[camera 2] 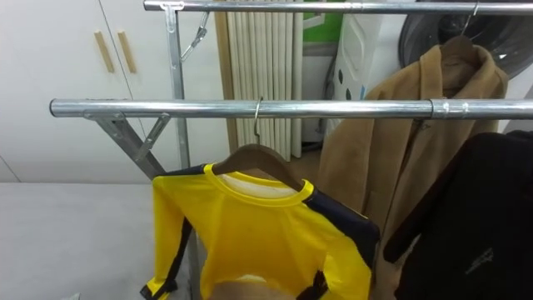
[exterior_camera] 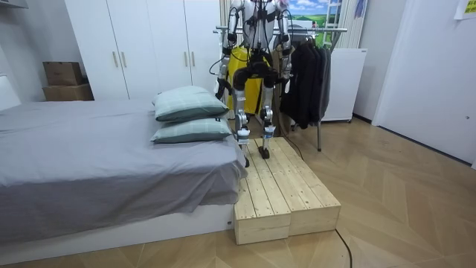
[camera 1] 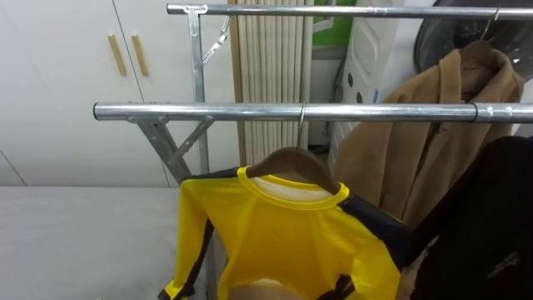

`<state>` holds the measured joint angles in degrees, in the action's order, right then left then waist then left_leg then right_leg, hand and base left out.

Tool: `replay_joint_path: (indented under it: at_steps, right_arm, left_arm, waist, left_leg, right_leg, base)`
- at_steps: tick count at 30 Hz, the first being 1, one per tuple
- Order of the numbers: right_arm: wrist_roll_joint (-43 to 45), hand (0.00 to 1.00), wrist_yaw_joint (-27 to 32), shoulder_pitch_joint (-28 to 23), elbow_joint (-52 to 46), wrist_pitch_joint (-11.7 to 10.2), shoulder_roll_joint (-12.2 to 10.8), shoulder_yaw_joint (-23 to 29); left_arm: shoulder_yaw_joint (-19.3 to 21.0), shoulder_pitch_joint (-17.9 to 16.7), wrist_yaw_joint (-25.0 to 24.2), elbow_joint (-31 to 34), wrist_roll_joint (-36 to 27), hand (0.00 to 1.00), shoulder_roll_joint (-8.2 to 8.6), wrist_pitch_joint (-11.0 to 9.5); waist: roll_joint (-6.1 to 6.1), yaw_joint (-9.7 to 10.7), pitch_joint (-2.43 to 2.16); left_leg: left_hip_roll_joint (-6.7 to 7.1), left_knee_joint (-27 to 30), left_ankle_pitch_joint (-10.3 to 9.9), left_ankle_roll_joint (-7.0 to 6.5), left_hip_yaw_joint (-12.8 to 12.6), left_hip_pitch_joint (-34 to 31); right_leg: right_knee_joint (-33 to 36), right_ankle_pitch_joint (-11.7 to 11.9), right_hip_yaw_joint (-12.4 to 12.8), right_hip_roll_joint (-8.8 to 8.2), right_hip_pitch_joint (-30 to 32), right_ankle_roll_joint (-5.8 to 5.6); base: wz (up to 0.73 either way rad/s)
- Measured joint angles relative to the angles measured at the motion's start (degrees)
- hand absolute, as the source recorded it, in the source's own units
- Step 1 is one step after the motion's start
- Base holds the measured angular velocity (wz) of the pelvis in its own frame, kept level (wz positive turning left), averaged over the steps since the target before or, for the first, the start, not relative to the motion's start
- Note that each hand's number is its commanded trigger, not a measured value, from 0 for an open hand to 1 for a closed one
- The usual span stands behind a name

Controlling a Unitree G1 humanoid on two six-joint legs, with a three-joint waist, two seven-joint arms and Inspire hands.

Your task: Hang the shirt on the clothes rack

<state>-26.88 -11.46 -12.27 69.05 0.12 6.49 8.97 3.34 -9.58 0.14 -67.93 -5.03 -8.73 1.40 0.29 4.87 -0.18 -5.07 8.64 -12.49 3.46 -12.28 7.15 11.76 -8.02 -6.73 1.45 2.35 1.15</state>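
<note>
The robot stands on a wooden platform (exterior_camera: pixel 286 186) beside the bed (exterior_camera: pixel 89 164), which I take to be there to lift it toward the rack. Its left hand (exterior_camera: pixel 220 88) and right hand (exterior_camera: pixel 285 74) hang by its sides, and I cannot tell whether they are spread or closed. Just ahead, the yellow shirt (camera 1: pixel 283 242) sits on a wooden hanger (camera 1: pixel 291 160) hooked over the near rail (camera 1: pixel 250 112), so it looks hung. It drapes evenly, with dark bands along the sleeves. Behind it, a tan coat (camera 1: pixel 416 142) hangs from the far rail (camera 1: pixel 333 11).
</note>
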Motion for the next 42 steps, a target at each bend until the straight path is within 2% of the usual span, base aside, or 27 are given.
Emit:
replay_joint_path:
  at_steps: [4, 10, 17, 20, 23, 26, 29, 31, 32, 35, 36, 37, 38, 39, 40, 41, 42]
  right_arm:
    - [0.23, 0.0, 0.1, -0.09, -0.48, 0.0, 0.01, 0.1]
    - [2.43, 0.0, 1.1, -0.17, -1.81, -0.04, 0.12, -0.1]
    - [2.99, 0.0, 2.23, -0.26, -3.7, -0.03, 0.48, -1.76]
    - [4.46, 0.0, 2.91, 0.34, -4.87, 0.0, 0.83, -3.23]
    - [6.77, 0.0, 2.89, 2.06, -4.71, 0.08, 0.98, -4.2]
    - [7.13, 0.0, 2.55, 3.32, -4.36, 0.08, 2.12, -6.17]
    - [7.89, 0.0, 2.5, 3.51, -3.66, 0.06, 2.45, -6.55]
    - [8.22, 0.0, 2.54, 3.81, -2.59, -0.02, 2.44, -6.52]
    - [8.29, 0.0, 2.58, 3.86, -2.48, -0.02, 2.41, -6.52]
    - [9.77, 0.0, 2.75, 4.16, -2.16, 0.2, 2.46, -6.42]
    - [10.35, 0.0, 2.76, 4.25, -2.16, 0.3, 2.47, -6.43]
    - [11.74, 0.0, 2.75, 4.39, -2.13, 0.44, 2.49, -6.25]
    - [12.15, 0.0, 2.74, 4.4, -2.15, 0.61, 2.47, -5.88]
    - [13.32, 0.0, 2.82, 4.35, -2.18, 1.13, 2.57, -5.39]
    - [14.34, 0.0, 3.03, 4.45, -2.27, 1.47, 2.68, -5.3]
    - [14.75, 0.0, 3.17, 4.47, -2.42, 1.75, 2.71, -5.24]
    - [15.69, 0.0, 3.29, 4.68, -2.45, 2.25, 2.96, -5.23]
  left_arm:
    - [-0.23, 0.15, -0.65, -1.02, -2.28, 0.0, -0.18, 0.01]
    - [-0.32, 0.14, -0.63, -1.11, -2.36, 0.0, -0.2, 0.03]
    - [-1.51, 0.57, -0.6, -0.97, -2.37, 0.0, -0.27, 0.04]
    - [-1.75, 0.71, -0.6, -0.92, -2.25, 0.0, -0.27, 0.05]
    - [-1.76, 0.78, -0.56, -0.92, -2.3, 0.0, -0.41, -0.07]
    - [-2.09, 0.62, -0.41, -0.62, -2.38, 0.0, -0.24, -0.4]
    - [-1.87, 0.51, -0.42, -0.51, -2.74, 0.0, -0.04, -1.15]
    - [-1.76, 0.3, -0.32, -0.3, -3.49, 0.0, -0.11, -1.76]
    - [-1.76, 0.25, -0.3, 0.0, -3.49, 0.0, -0.08, -1.8]
    - [-1.4, -0.76, -0.28, 2.76, -3.6, 0.0, -0.57, -1.83]
    - [-1.38, -1.04, -0.27, 3.33, -3.82, 0.0, -0.67, -1.79]
    - [-1.36, -1.19, -0.3, 4.16, -4.05, 0.0, -1.06, -1.75]
    - [-1.36, -1.05, -0.3, 4.22, -3.98, 0.0, -1.41, -1.66]
    - [-1.29, -1.13, -0.29, 4.1, -3.99, 0.0, -2.08, -1.49]
    - [-1.32, -1.15, -0.3, 3.73, -3.81, 0.0, -2.38, -1.18]
    - [-1.27, -1.23, -0.33, 3.73, -3.68, 0.0, -2.64, -1.15]
    - [-1.29, -1.31, -0.41, 3.6, -3.68, 0.0, -2.52, -1.04]
  waist:
    - [0.15, -0.01, 0.04]
    - [0.42, -0.04, 0.17]
    - [0.56, -0.33, 0.08]
    - [0.88, -0.65, 0.23]
    - [0.65, -0.66, 0.34]
    - [0.58, -1.01, 0.36]
    - [0.66, -2.12, 0.31]
    - [0.6, -1.94, 0.37]
    - [0.61, -1.97, 0.48]
    - [0.52, -2.32, 0.48]
    - [0.26, -2.31, 0.49]
    - [0.0, -2.21, 0.36]
    - [-0.09, -2.23, 0.41]
    - [0.02, -2.29, 0.48]
    - [0.17, -2.31, 0.56]
    - [0.27, -2.3, 0.53]
    - [0.54, -2.16, 0.64]
  left_leg:
    - [0.0, 0.01, 0.0, 0.0, 0.0, -0.28]
    - [0.0, 0.01, 0.0, 0.0, 0.0, -0.41]
    - [-0.05, 0.1, 0.0, 0.0, -0.01, -0.6]
    - [-0.16, 0.22, 0.0, 0.0, -0.11, -0.62]
    - [-0.17, 1.03, 0.0, 0.01, -0.03, -1.12]
    - [-0.22, 1.19, 0.03, 0.04, 0.95, -1.68]
    - [-0.46, 1.42, 0.07, 0.1, 1.89, -2.48]
    - [-0.74, 2.42, 0.3, 0.5, 1.5, -3.75]
    - [-0.81, 2.76, 0.34, 0.56, 1.26, -4.22]
    - [-1.42, 5.37, 0.81, 1.21, 1.21, -6.83]
    - [-1.46, 5.4, 1.14, 1.26, 0.63, -7.18]
    - [-2.05, 6.1, 1.48, 0.99, -3.4, -8.03]
    - [-2.64, 7.75, 1.25, 0.53, -5.98, -8.67]
    - [-4.28, 13.25, -0.17, -1.39, -11.55, -9.68]
    - [-5.35, 17.99, -1.43, -2.63, -14.81, -9.55]
    - [-5.71, 19.94, -2.02, -2.96, -15.59, -9.43]
    - [-6.02, 22.17, -3.11, -2.69, -16.5, -8.62]
  right_leg:
    - [-0.07, -0.01, 0.05, 0.01, 0.09, -0.01]
    - [-0.09, -0.02, 0.15, 0.11, 0.21, -0.03]
    - [0.07, -0.03, 0.04, 0.46, 0.66, -0.03]
    - [0.07, -0.13, -0.09, 0.6, 0.76, 0.15]
    - [1.22, -0.84, -1.03, 0.17, 1.2, 0.62]
    - [2.17, -1.46, -2.45, -0.22, 1.75, 0.9]
    - [2.16, -1.97, -4.62, -0.59, 1.43, 1.2]
    - [1.87, -2.3, -7.93, -1.44, 0.24, 1.31]
    - [1.88, -2.42, -8.76, -1.36, -0.11, 1.29]
    - [0.59, -3.13, -15.09, -1.72, -1.64, 1.83]
    - [0.4, -3.5, -16.4, -2.17, -1.72, 2.0]
    - [0.23, -4.16, -19.56, -2.97, -2.0, 2.38]
    - [0.26, -4.55, -21.14, -3.34, -2.17, 2.55]
    - [0.38, -5.23, -23.94, -3.67, -3.15, 2.78]
    - [0.58, -6.14, -26.73, -3.87, -4.55, 2.69]
    - [1.06, -6.72, -27.95, -3.96, -4.84, 2.71]
    - [1.23, -7.36, -30.7, -3.9, -5.84, 2.55]
  base:
    - [0.0]
    - [0.0]
    - [0.0]
    - [-0.01]
    - [0.03]
    - [0.2]
    - [0.37]
    - [0.72]
    - [0.84]
    - [0.98]
    - [1.06]
    - [0.92]
    - [1.18]
    - [1.18]
    - [1.16]
    - [1.2]
    - [1.23]
